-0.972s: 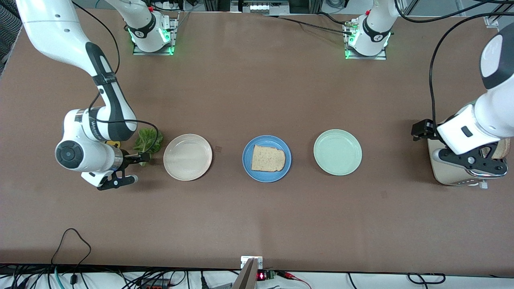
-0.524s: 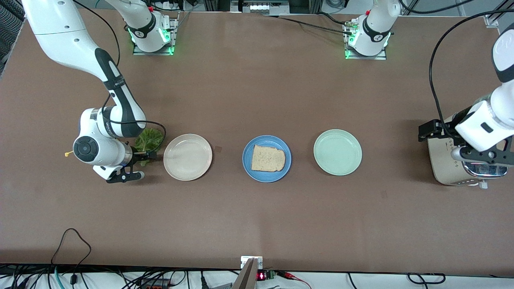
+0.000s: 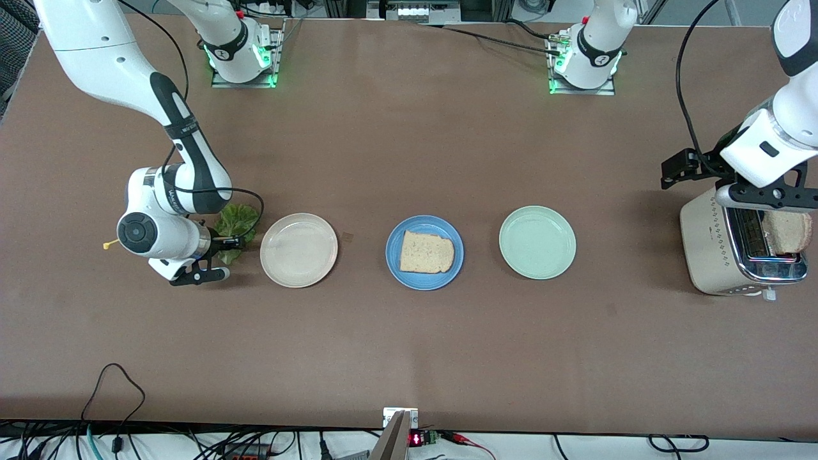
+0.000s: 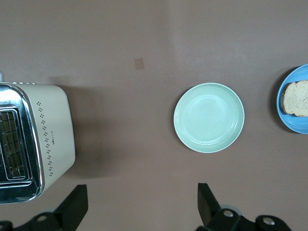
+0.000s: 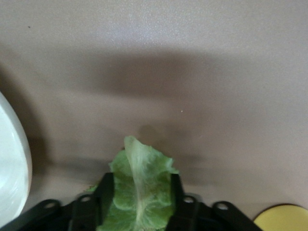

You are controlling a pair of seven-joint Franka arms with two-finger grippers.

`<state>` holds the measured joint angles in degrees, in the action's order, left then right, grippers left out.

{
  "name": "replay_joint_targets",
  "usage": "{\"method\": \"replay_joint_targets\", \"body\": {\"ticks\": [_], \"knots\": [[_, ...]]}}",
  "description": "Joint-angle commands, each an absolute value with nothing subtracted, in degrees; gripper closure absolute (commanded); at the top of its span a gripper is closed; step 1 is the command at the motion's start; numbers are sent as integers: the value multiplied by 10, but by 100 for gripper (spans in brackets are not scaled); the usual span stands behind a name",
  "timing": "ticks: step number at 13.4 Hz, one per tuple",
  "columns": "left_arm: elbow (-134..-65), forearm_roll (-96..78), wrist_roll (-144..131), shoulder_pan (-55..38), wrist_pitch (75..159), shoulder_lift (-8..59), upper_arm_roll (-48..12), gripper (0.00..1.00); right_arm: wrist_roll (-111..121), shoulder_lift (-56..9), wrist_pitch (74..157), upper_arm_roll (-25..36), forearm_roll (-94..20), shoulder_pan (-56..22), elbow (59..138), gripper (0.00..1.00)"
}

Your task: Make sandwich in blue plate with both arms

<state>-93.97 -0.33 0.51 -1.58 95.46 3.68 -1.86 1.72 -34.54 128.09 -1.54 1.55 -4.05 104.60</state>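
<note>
done: bread [image 3: 427, 252] on blue plate [image 3: 395, 267] | right pincer [image 5: 138, 202] closing around lettuce [image 5: 139, 187] | left pincer [image 4: 142, 208] wide open, empty, over toaster [image 3: 709, 249] | left: lettuce, second slice [image 3: 787, 231]

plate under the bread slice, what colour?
Medium blue; the blue plate shows best in the front view.

Brown table [image 3: 409, 147] has three plates in a row: cream plate [image 3: 298, 250], blue plate [image 3: 424, 280], mint plate [image 3: 537, 242], plus a toaster [image 3: 709, 252] and lettuce [image 3: 238, 220].
</note>
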Motion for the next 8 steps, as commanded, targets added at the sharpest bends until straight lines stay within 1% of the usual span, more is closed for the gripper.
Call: {"method": "replay_joint_targets", "body": {"ticks": [1,2,6,8], "knots": [[-943,-10,0,-24,941,25,-20,0,10,-327,1283,-18,25,-38,1063,97],[-940,-10,-2,-24,932,25,-21,0,11,-327,1283,-18,25,-38,1061,100],[-940,-9,-1,-24,926,26,-22,0,14,-327,1282,-18,27,-40,1051,100],[-932,-9,-1,-25,911,26,-22,0,14,-322,1248,-16,27,-40,1025,100]]}}
